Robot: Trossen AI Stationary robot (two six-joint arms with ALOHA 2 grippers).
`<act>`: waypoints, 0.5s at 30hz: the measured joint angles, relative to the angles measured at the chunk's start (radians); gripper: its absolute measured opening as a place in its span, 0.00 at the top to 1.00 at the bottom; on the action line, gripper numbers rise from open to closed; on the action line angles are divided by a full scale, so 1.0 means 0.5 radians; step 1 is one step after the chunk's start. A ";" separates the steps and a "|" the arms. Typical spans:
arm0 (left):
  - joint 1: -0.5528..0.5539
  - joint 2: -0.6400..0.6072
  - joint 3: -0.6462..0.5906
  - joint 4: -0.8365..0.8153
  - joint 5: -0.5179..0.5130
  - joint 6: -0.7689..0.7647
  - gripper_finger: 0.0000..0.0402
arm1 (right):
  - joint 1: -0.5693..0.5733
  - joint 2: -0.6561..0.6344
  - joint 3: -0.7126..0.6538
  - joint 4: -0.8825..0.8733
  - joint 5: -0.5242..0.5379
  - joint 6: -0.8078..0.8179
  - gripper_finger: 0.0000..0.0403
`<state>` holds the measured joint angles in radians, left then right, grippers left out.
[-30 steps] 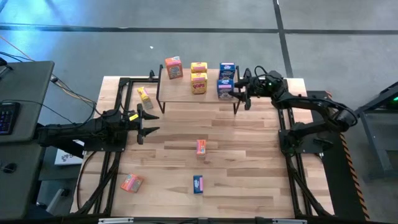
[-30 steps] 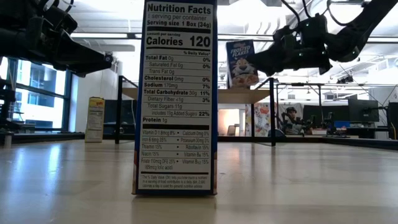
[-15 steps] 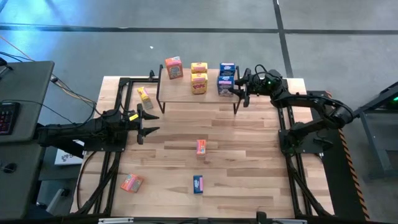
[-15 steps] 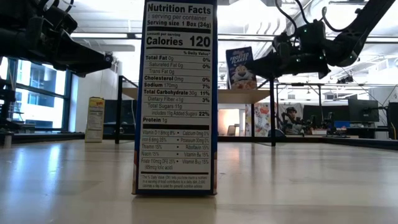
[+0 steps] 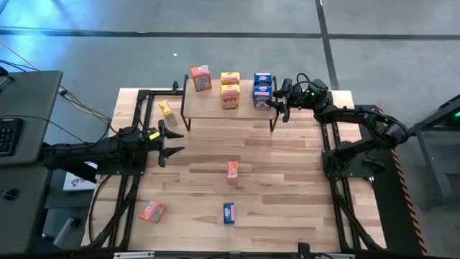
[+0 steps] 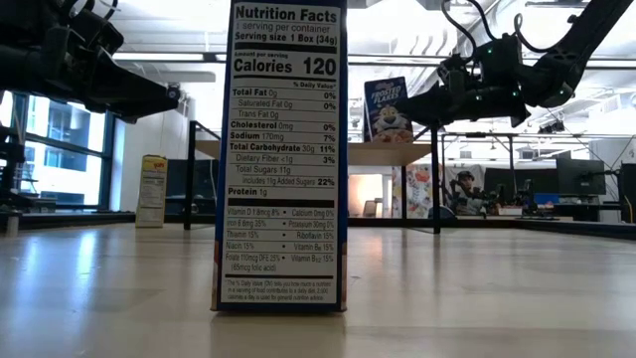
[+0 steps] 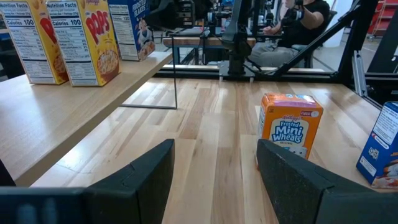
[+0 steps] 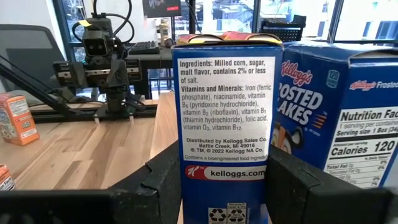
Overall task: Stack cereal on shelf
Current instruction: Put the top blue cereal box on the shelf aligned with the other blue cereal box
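While the right hand (image 5: pixel 275 103) is clamped on a blue cereal box (image 8: pixel 225 124) at the right end of the shelf (image 5: pixel 215 106), just beside another blue box (image 8: pixel 339 112) already standing there, the likeliest slip is that the held box knocks its neighbour as it goes down or as the fingers part, tipping one or both off the shelf's edge; letting go before its base sits flat on the wood could topple it too. Five boxes are up by the high view: an orange-red one (image 5: pixel 200 78), two yellow ones (image 5: pixel 229 91) and the two blue, the held one not yet released. Four remain on the counter (image 5: pixel 287 187): a yellow box (image 5: pixel 167 110) near the shelf's left legs, an orange-red box (image 5: pixel 232 169) mid-counter, another orange-red one (image 5: pixel 152 211) lying near the front left, and a blue box (image 5: pixel 228 213) at the front. The left hand (image 5: pixel 175 141) waits over the counter's left side, fingers apart and empty. Readable print: "Ingredients: Milled corn, sugar, malt flavor", "Kellogg Sales Co., Battle Creek, MI" and "kelloggs.com" on the held box; "Frosted Flakes" and "Calories 120" beside it; "Frosted Mini Wheats" and "Pops" in the left wrist view; "Nutrition Facts, Calories 120" in the low view
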<state>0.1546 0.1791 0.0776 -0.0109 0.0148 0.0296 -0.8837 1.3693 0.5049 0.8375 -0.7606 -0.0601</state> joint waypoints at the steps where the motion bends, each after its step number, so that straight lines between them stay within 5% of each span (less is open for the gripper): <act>1: 0.000 0.000 0.000 0.000 0.000 0.000 0.46 | 0.000 0.000 0.000 0.000 0.000 0.000 0.58; 15: 0.000 0.000 0.001 0.000 0.000 0.000 0.46 | 0.001 0.004 -0.002 -0.020 0.016 0.000 0.52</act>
<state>0.1547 0.1792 0.0780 -0.0109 0.0147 0.0296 -0.8833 1.3715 0.5038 0.8275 -0.7528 -0.0601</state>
